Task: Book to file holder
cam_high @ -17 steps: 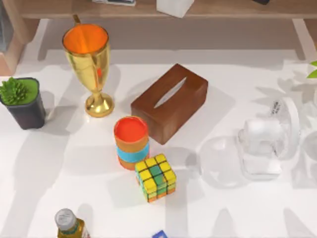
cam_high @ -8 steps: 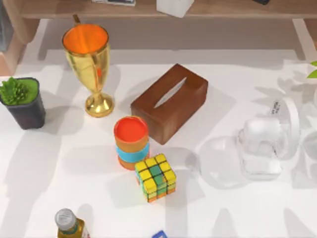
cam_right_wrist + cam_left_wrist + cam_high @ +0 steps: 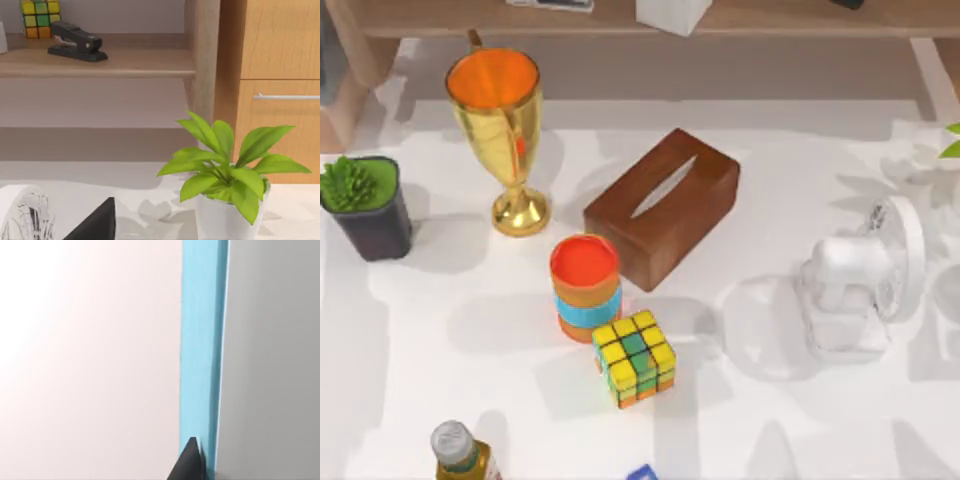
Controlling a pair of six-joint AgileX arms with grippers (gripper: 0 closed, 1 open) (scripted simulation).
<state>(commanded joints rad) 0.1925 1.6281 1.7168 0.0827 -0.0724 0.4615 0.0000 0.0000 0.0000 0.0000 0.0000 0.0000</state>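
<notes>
A tall light-blue strip, probably the book's edge, stands between a pale surface and a grey one in the left wrist view. A dark tip of my left gripper sits right against its lower end. A small blue corner peeks in at the table's front edge in the top view. The file holder is out of view. A dark part of my right gripper shows near a white fan and a potted plant.
On the table stand a gold trophy, a brown tissue box, an orange-and-blue cup, a colour cube, a dark plant pot, a bottle and the white fan. A wooden shelf holds a stapler.
Shadows across the table have shifted, but the haze over the white fan is still there. None of the objects on the table has moved.
</notes>
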